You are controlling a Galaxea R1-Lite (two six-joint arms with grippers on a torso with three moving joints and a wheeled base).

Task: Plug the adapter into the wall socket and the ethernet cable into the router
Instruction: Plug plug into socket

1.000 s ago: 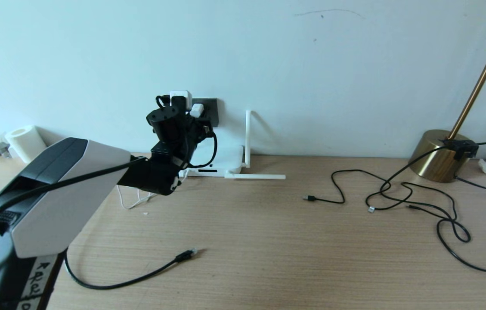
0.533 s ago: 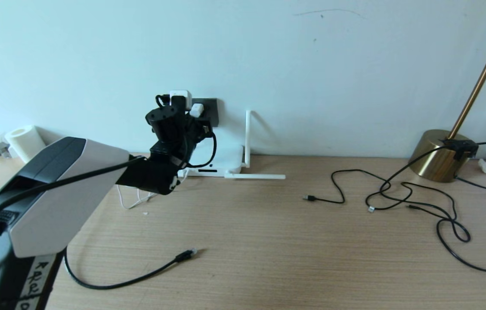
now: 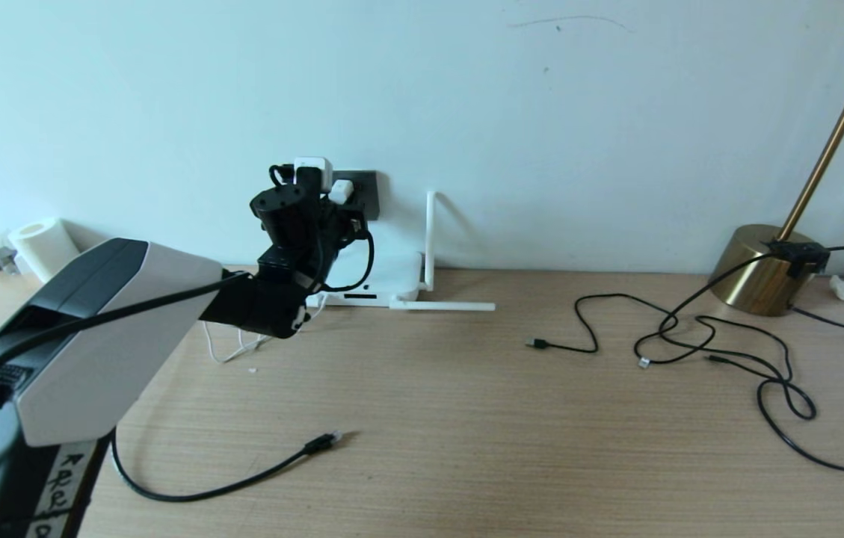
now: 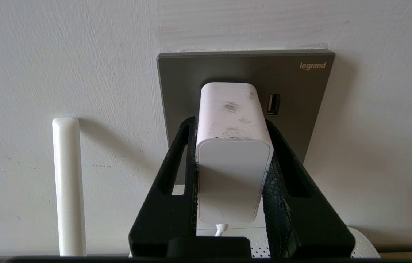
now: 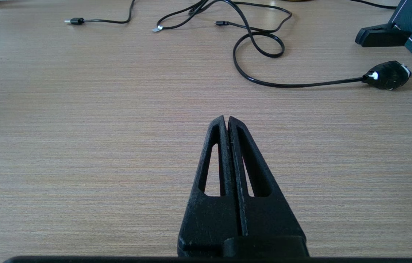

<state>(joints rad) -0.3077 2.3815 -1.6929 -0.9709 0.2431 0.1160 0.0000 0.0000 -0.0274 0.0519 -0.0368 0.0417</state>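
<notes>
Against wall, adapter (image 4: 233, 146) was clamped by left hand (image 4: 232, 124), front end seated at wall socket (image 4: 300, 91). Ethernet cable (image 3: 242, 482) was left on table (image 3: 466, 418). Right hand (image 5: 226, 122) was pressed together above table.

A brass lamp (image 3: 762, 269) stands at the far right of the wooden bench (image 3: 466, 448), against the wall. Thin black USB cables (image 3: 721, 351) loop in front of it. A white paper roll (image 3: 40, 246) lies far left.
</notes>
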